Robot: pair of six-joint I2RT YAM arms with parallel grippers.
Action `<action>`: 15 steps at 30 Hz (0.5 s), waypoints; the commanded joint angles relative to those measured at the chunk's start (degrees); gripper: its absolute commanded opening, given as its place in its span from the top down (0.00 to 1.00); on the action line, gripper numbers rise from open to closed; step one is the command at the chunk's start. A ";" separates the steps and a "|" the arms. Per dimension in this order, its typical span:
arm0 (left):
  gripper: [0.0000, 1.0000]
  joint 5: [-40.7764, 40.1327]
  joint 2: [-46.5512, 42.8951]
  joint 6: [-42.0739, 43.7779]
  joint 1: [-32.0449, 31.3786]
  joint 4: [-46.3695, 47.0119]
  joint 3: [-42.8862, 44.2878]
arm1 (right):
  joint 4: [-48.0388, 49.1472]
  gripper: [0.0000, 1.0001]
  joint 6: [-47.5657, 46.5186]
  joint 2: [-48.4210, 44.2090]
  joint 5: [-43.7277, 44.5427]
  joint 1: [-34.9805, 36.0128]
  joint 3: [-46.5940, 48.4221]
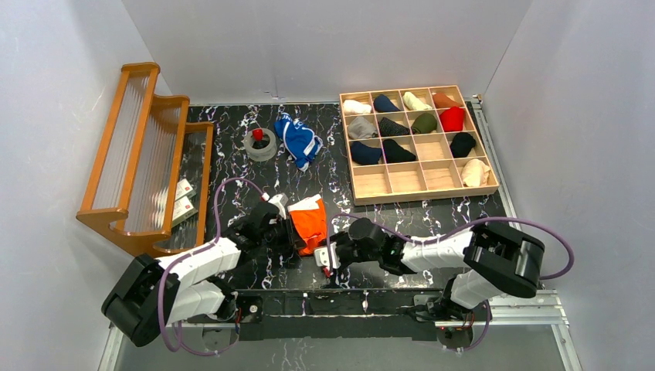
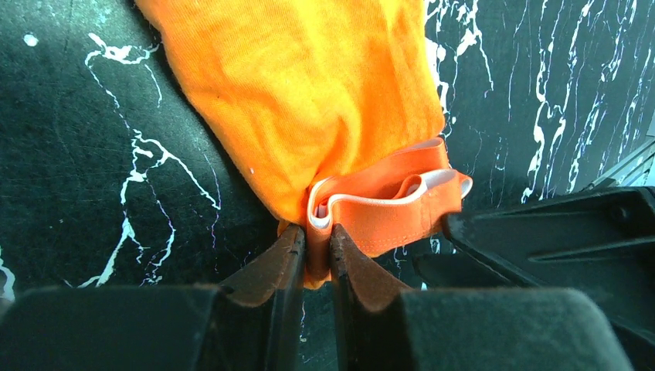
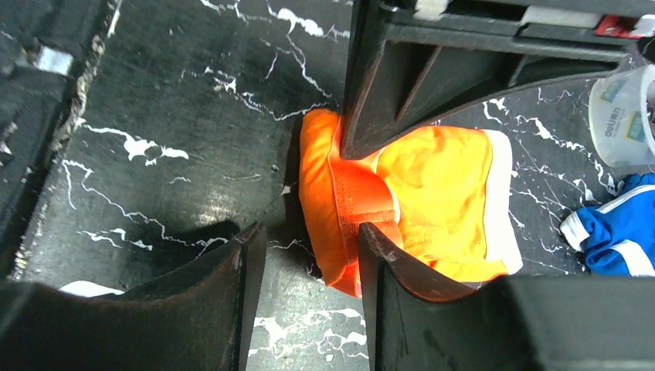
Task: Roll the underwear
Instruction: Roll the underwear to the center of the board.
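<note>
Black marbled tabletop [image 1: 332,158] fills the space between white walls [image 1: 309,46], and the orange underwear [image 1: 310,222] lies on it directly ahead of both grippers. The left gripper [image 2: 317,236] is pinched almost closed on a bunched fold of the waistband [image 2: 386,201], and the rest of the cloth spreads away beyond its fingertips. The right gripper [image 3: 310,236] has its jaws moderately apart with part of the orange cloth between them, not yet gripped. One of its fingers sits over the near edge of the orange cloth and the other over bare table beside it; whether either touches the fabric I cannot tell. The blue underwear [image 1: 299,141] lies well beyond both grippers, next to a roll of tape [image 1: 261,144].

The roll looks barely begun. To do it well, the left gripper should probably hold the waistband taut and low while the right gripper closes on the other end of the same edge, so both ends turn together. Uneven pull would likely twist the soft cloth into a cone, and a loose first turn would likely spring open.
</note>
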 commanded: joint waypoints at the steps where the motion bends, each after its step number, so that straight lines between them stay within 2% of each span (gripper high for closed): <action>1: 0.86 -0.59 1.57 2.51 0.06 -5.63 0.15 | 0.28 0.43 -4.06 2.06 1.29 0.16 2.92; 8: 0.87 0.16 2.71 3.21 0.06 -5.59 0.61 | 3.95 0.43 -4.86 3.60 3.40 0.16 1.97; 13: 0.87 -0.02 2.84 3.39 0.09 -5.76 0.75 | 2.46 0.43 -4.84 -0.15 3.65 0.69 3.52; 15: 0.87 0.01 2.84 3.20 0.06 -5.61 0.85 | -0.43 0.46 -5.06 0.86 2.07 0.65 5.17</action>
